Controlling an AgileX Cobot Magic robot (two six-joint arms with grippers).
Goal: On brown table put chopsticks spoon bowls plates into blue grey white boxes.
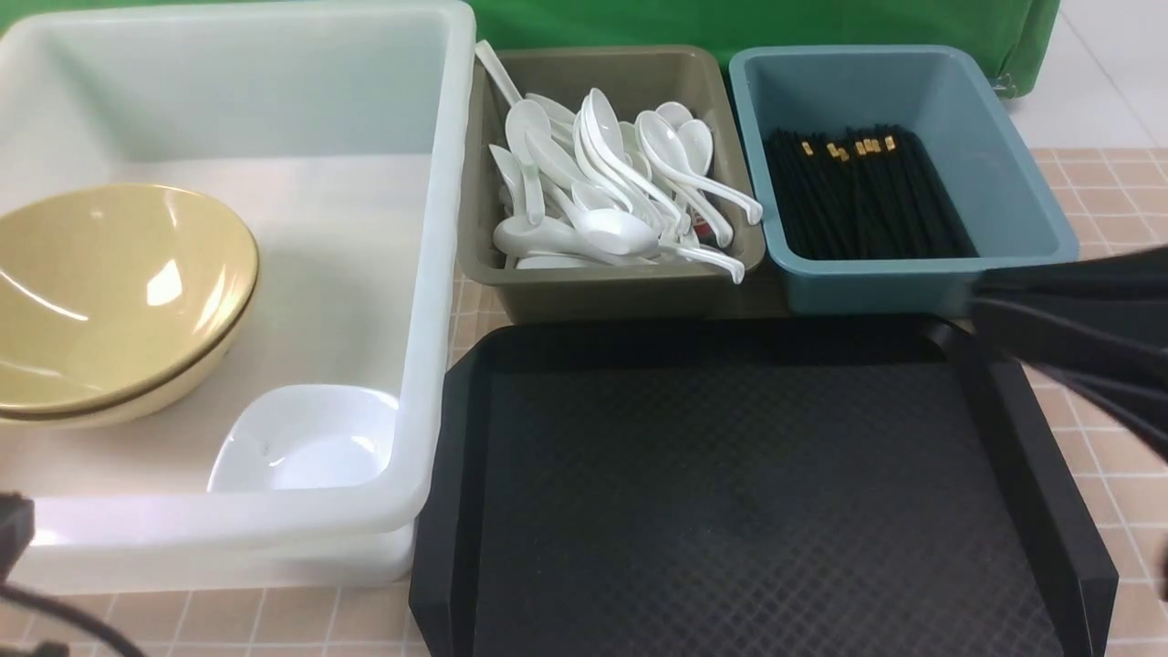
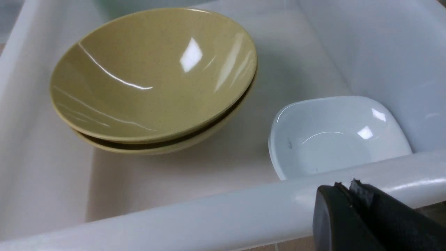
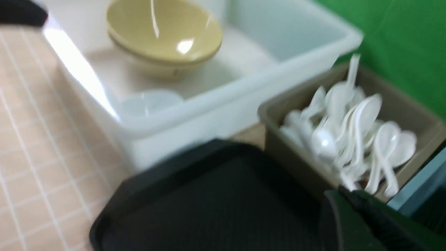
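A: Where does the tableware sit now?

B: Sorted, as far as I can judge. Taking the black tray (image 1: 757, 493) as the clock centre in the front view, the white box (image 1: 438, 274) lies at about ten o'clock and holds two stacked yellow bowls (image 1: 109, 301) plus a small white dish (image 1: 306, 438) tucked into its near corner. The grey box (image 1: 611, 292) at eleven holds the white spoons (image 1: 602, 182), heaped loosely with a few handles overhanging the rim. The blue box (image 1: 1013, 182) at one o'clock holds the black chopsticks (image 1: 862, 196), laid roughly parallel — the tidy way to bundle long thin pieces.

A: And the tray itself?

B: Nothing shows on it, so I'd say the sorting is done or close to it.

A: The grippers?

B: The left gripper (image 2: 352, 195) hangs just outside the white box's near rim, its two fingertips pressed together with nothing between them. The right gripper (image 3: 348, 205) is near the tray's corner beside the grey and blue boxes. It's blurred in both views that show it — though its jaws are nearly together, and I see nothing in it.

A: Why nest the bowls?

B: Probably to spare floor space in the box for the dish.
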